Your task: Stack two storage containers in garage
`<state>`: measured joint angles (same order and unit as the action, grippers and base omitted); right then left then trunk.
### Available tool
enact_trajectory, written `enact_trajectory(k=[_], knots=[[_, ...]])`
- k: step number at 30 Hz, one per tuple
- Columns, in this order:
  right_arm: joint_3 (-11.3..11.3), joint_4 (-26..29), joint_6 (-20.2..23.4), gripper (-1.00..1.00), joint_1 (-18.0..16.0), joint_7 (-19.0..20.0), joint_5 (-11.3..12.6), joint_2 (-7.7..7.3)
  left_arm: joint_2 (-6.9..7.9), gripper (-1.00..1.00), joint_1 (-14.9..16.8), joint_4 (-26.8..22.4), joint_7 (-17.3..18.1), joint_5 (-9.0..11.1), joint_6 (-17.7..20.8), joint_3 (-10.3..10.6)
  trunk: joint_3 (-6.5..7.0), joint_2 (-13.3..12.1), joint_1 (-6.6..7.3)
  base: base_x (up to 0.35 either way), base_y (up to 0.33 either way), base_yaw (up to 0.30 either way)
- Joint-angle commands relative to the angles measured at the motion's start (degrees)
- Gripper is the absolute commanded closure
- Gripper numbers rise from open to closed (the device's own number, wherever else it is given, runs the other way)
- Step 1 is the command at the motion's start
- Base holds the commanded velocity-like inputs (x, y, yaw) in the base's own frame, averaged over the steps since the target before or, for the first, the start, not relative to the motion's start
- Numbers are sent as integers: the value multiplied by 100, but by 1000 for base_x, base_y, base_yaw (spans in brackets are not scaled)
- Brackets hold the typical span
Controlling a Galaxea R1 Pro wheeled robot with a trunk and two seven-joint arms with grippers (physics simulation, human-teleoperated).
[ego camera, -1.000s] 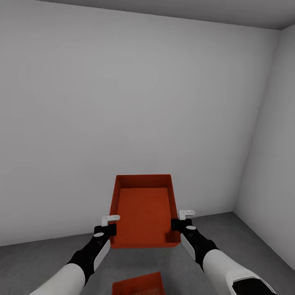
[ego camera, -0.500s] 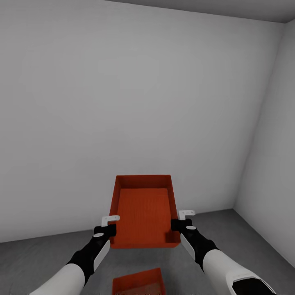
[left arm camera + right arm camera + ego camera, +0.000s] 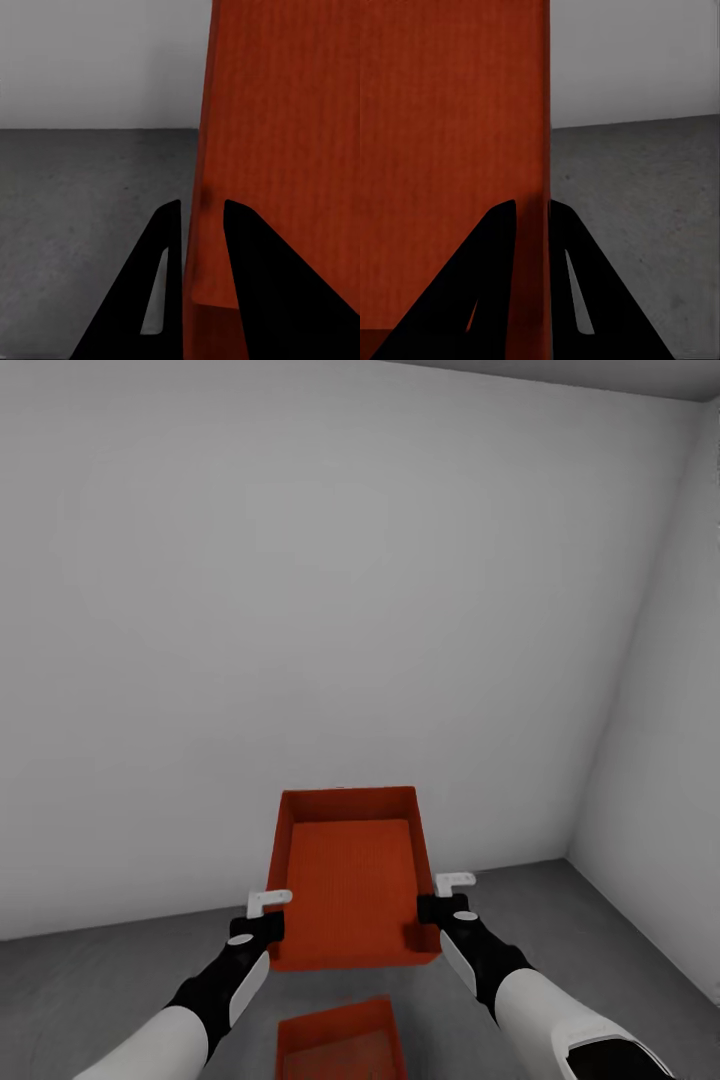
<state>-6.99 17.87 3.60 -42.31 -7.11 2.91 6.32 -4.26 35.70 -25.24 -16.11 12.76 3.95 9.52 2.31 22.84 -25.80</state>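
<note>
We grip the upper storage container (image 3: pixel 350 880) by its side walls: left gripper (image 3: pixel 268 905) clenched at 9 o'clock, right gripper (image 3: pixel 452 885) at 3. Second storage container (image 3: pixel 340 1040) sits at 6 o'clock on the grey floor (image 3: pixel 90 980).

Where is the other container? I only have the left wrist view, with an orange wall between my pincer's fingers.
Observer: The second container sits on the grey floor, at the head view's lower edge, nearer the robot than the held container.
Operator: Is the right pincer gripping too?
Observer: Yes, the right pincer straddles the opposite side wall, fingers closed on it.
Operator: Anything inside the held one?
Observer: No, its open top shows a bare bottom.
</note>
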Motion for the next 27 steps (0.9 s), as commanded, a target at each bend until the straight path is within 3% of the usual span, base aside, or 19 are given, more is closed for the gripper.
enact_trajectory(k=[1,4,7,15,27], knots=[[145,33,-52,100,-2,-27,16,4,-3,100,-1,26,-61,145,8,-21,-12,8,1,-300,0,0],[145,33,-52,100,-1,-27,16,7,2,100,-1,69,-60,383,-24,-21,-40,8,1,-321,0,0],[145,33,-52,100,-1,-27,16,4,3,100,-1,82,-59,469,-30,-21,-67,8,1,-332,0,0],[145,33,-52,100,-4,-27,16,2,11,100,-1,89,-59,498,-28,-21,-141,8,1,-279,0,0],[145,33,-52,100,0,-27,16,1,13,100,-1,80,-59,497,-35,-21,-252,8,1,-25,0,0]])
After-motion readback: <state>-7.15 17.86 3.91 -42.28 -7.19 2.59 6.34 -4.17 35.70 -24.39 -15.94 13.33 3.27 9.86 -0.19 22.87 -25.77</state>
